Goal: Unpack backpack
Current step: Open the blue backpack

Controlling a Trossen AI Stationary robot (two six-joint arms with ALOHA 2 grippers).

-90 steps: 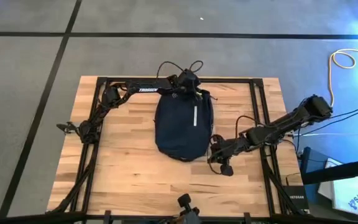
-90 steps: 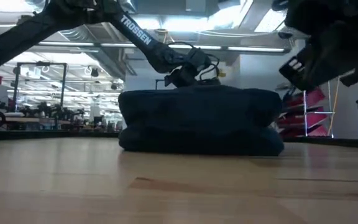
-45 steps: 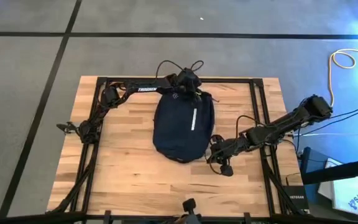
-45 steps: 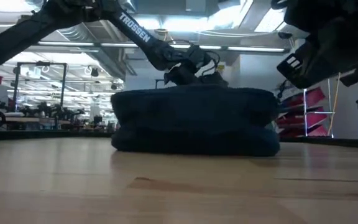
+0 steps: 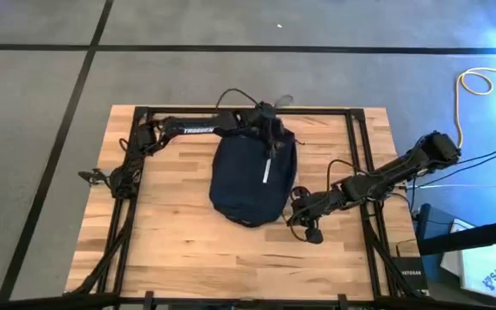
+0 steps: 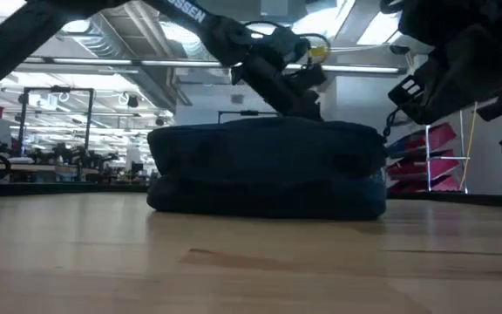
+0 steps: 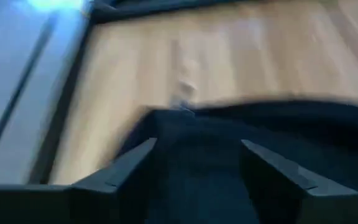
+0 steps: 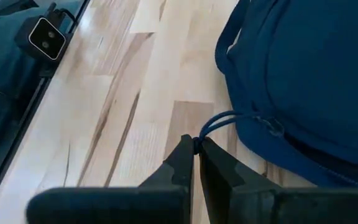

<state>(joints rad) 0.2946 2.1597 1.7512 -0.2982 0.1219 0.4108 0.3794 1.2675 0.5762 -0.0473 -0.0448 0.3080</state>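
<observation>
One tabletop [image 5: 179, 250] is seen, carrying one backpack [image 5: 246, 176] that lies flat near its middle, white stripe up. Two arms are at work. The left gripper [image 5: 269, 138] is placed over the backpack's far end, its jaws spread wide above the fabric. The right gripper [image 8: 196, 149] is set beside the backpack's near right corner, its jaws closed on one cord loop [image 8: 219, 121]
</observation>
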